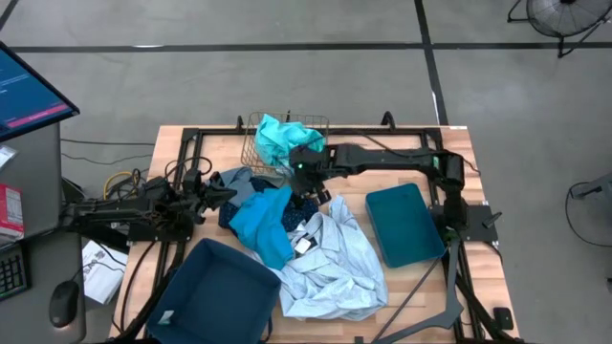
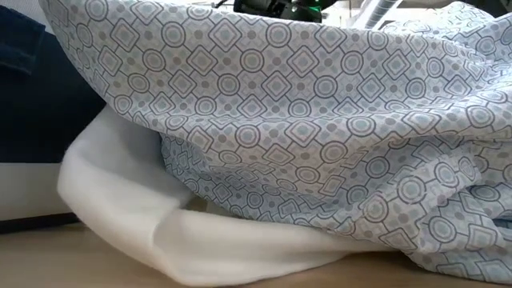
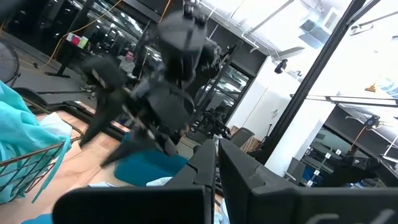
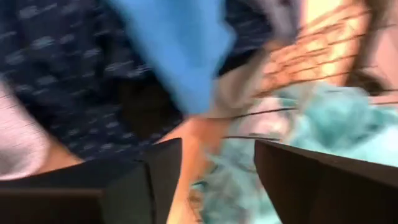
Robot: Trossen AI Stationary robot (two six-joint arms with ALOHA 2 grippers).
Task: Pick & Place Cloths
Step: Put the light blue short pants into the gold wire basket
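The cloths lie heaped mid-table: a bright blue one [image 1: 263, 222], a pale grey-blue patterned one [image 1: 333, 266] that fills the low view [image 2: 304, 120], a navy dotted one [image 1: 302, 208] and a grey one [image 1: 239, 180]. A white cloth [image 2: 160, 220] lies under the patterned one. A turquoise cloth [image 1: 277, 137] sits in the gold wire basket [image 1: 254, 143]. My right gripper [image 1: 306, 182] hangs open above the pile's far edge beside the basket, nothing between its fingers [image 4: 214, 180]. My left gripper [image 1: 218, 193] stays shut at the table's left [image 3: 216, 168].
One dark teal bin [image 1: 406, 225] stands right of the pile, another [image 1: 215, 291] at the near left. Cables and the arm frame [image 1: 182, 153] run along the table's left side. A monitor [image 1: 29, 91] stands off the table's left.
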